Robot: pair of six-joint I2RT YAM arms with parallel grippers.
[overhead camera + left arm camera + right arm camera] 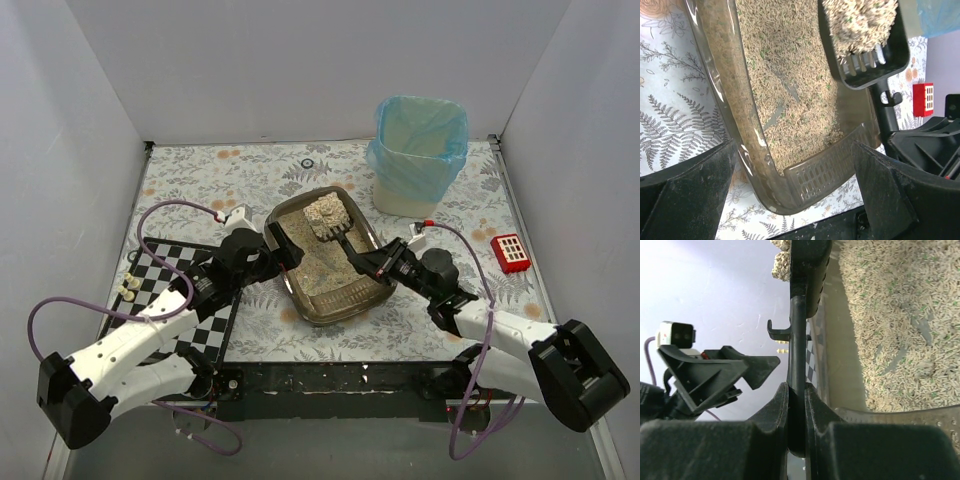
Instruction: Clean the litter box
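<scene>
The litter box (335, 318) is a brown translucent tray of beige litter in the middle of the table. My right gripper (378, 265) is shut on the handle of a black slotted scoop (345, 243). The scoop's head, heaped with clumped litter, hangs over the box's far end. In the right wrist view the handle (797, 340) runs straight up from between the fingers (775, 410). My left gripper (794, 150) is open, its jaws wide astride the box's near corner (730, 115), with the loaded scoop (865, 80) beyond it.
A beige bin lined with a blue bag (420, 150) stands at the back right. A small red block (511, 252) lies right of the box. A chessboard (180, 290) with a few pieces (128, 290) lies at the left. White walls enclose the table.
</scene>
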